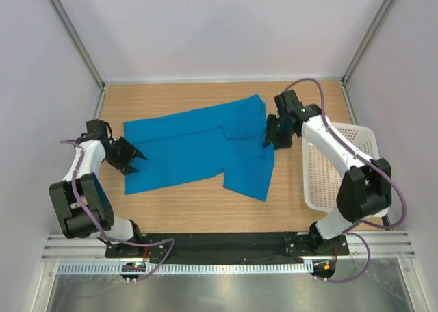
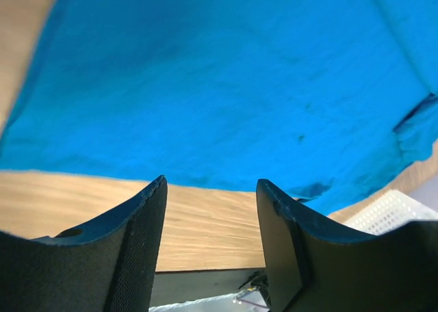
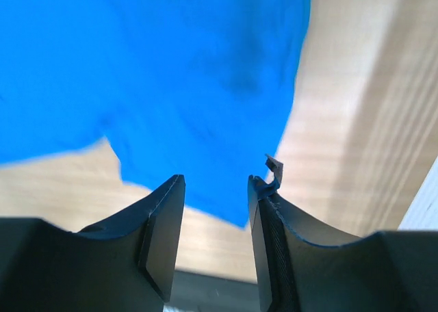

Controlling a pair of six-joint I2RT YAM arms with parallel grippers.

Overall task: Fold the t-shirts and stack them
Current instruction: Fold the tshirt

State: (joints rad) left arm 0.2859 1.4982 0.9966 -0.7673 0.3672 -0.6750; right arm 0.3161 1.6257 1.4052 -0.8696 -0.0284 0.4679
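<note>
A bright blue t-shirt [image 1: 198,148] lies spread on the wooden table, partly folded, with one sleeve toward the back and one toward the front right. My left gripper [image 1: 135,158] is open and empty at the shirt's left hem; in the left wrist view [image 2: 211,189] the cloth [image 2: 219,86] lies just beyond the fingertips. My right gripper [image 1: 270,139] is open and empty at the shirt's right edge; in the right wrist view [image 3: 216,182] the blue cloth [image 3: 171,72] lies below and ahead of it.
A white plastic lattice basket [image 1: 339,165] stands at the right edge of the table, under the right arm; its corner shows in the left wrist view [image 2: 387,213]. Grey walls enclose the table on three sides. The black base rail [image 1: 219,243] runs along the near edge.
</note>
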